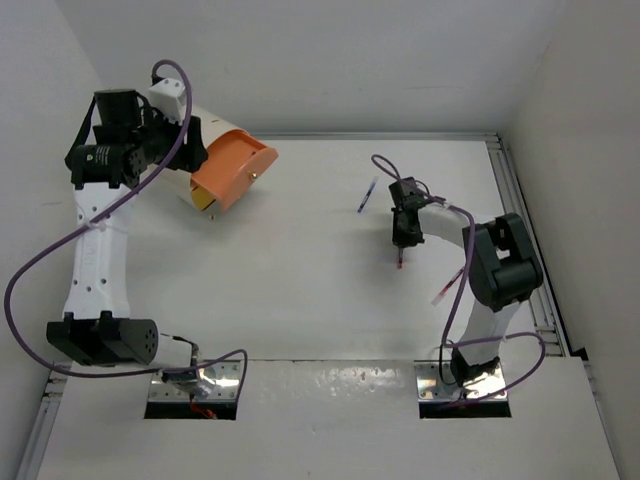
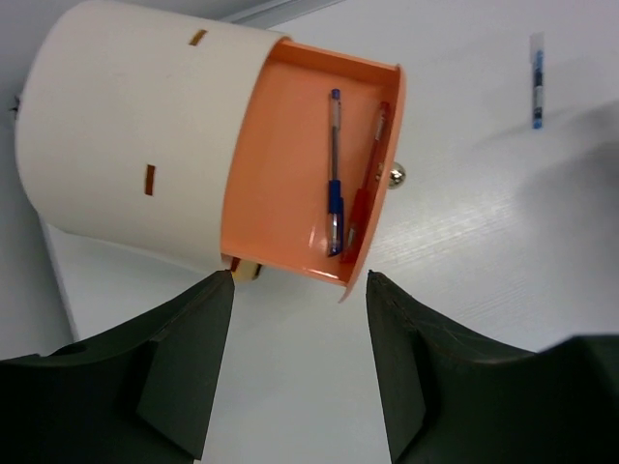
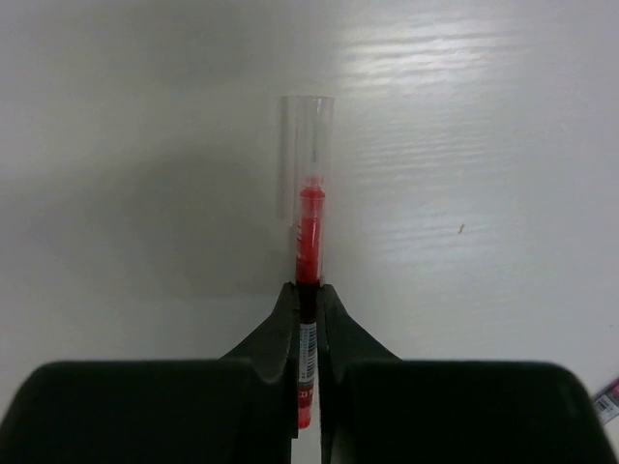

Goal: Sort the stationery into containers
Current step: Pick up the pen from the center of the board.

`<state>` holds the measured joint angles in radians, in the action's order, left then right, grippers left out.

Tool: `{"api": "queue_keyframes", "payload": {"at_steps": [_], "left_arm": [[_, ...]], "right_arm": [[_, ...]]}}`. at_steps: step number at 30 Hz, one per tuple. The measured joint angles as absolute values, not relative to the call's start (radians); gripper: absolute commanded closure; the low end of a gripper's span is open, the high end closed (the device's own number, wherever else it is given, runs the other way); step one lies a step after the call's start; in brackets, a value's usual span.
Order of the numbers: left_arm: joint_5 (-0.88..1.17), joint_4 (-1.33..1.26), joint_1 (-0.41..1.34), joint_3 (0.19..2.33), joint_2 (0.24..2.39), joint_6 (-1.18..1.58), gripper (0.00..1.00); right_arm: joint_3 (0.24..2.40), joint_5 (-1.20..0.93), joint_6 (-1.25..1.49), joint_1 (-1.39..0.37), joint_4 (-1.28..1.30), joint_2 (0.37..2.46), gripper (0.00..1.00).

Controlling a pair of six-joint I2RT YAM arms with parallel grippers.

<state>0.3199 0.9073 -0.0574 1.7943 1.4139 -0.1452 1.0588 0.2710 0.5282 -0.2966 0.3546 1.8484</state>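
The cream-white bucket (image 1: 235, 170) lies tilted at the far left, its orange mouth facing right. In the left wrist view the bucket (image 2: 126, 135) holds a blue pen (image 2: 334, 174) and a red pen (image 2: 366, 184). My left gripper (image 2: 300, 282) is open and empty, its tips just short of the bucket's rim; from above it (image 1: 190, 150) partly covers the bucket. My right gripper (image 1: 403, 238) is shut on a red pen (image 3: 309, 232) with a clear cap, held just over the table. A blue pen (image 1: 367, 195) lies beyond it. The small tub is out of view.
Another red pen (image 1: 447, 288) lies by the right arm's elbow, its end showing in the right wrist view (image 3: 607, 401). The loose blue pen also shows in the left wrist view (image 2: 536, 82). A small metal stud (image 2: 396, 175) sits at the bucket's rim. Walls enclose the table.
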Motion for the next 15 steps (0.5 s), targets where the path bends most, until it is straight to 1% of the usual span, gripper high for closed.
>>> {"api": "queue_keyframes", "payload": {"at_steps": [3, 7, 12, 15], "left_arm": [[0.394, 0.894, -0.080, 1.728, 1.368, -0.133, 0.37], [0.543, 0.844, -0.091, 1.588, 1.282, -0.099, 0.37], [0.745, 0.806, -0.088, 1.496, 1.238, -0.063, 0.38], [0.813, 0.795, -0.067, 1.465, 1.238, -0.055, 0.38]], "right_arm": [[1.047, 0.191, 0.441, -0.330, 0.375, 1.790, 1.00], [1.044, 0.059, 0.258, -0.419, 0.357, 1.642, 1.00], [0.999, -0.124, -0.115, -0.583, 0.236, 1.402, 1.00], [0.928, -0.220, -0.364, -0.682, 0.160, 1.274, 1.00]]}}
